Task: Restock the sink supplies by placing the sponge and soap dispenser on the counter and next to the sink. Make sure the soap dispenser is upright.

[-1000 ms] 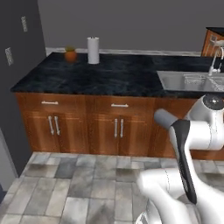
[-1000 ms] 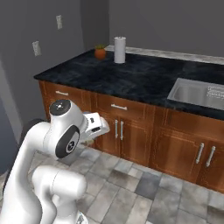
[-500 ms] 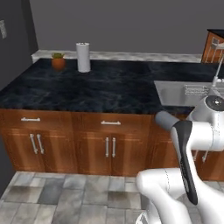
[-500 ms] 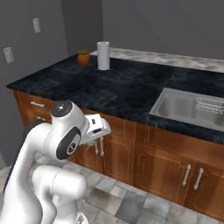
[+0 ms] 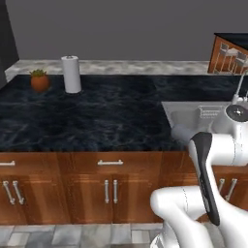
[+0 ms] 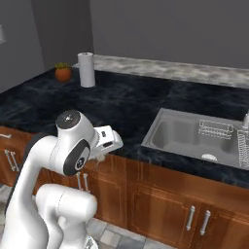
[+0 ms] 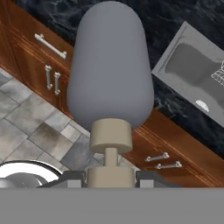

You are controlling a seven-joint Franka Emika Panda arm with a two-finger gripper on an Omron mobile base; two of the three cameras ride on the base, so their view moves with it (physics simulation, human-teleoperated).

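The soap dispenser point(image 7: 110, 70), a rounded grey bottle with a tan pump, fills the middle of the hand view. My gripper point(image 7: 110, 178) is shut on its pump end, so the body points away from the hand. In the left base view the grey bottle point(image 5: 182, 133) sticks out sideways past my arm, level with the front edge of the black counter point(image 5: 97, 114). The white hand point(image 6: 108, 139) hangs in front of the cabinets, left of the steel sink point(image 6: 189, 133), which is also visible as the sink point(image 5: 191, 114) and the sink point(image 7: 197, 65). The sponge is out of view.
A white paper towel roll point(image 5: 72, 73) and a small potted plant point(image 5: 39, 81) stand at the counter's back left. A wire rack point(image 6: 216, 129) sits in the basin, with the faucet point(image 5: 240, 85) behind it. Brown cabinet doors point(image 5: 111, 186) and a grey tiled floor point(image 7: 30, 118) lie below.
The whole scene has slid left in both base views as the base drove toward the counter while turning right, bringing the sink nearer. The gripper holds the dispenser as before.
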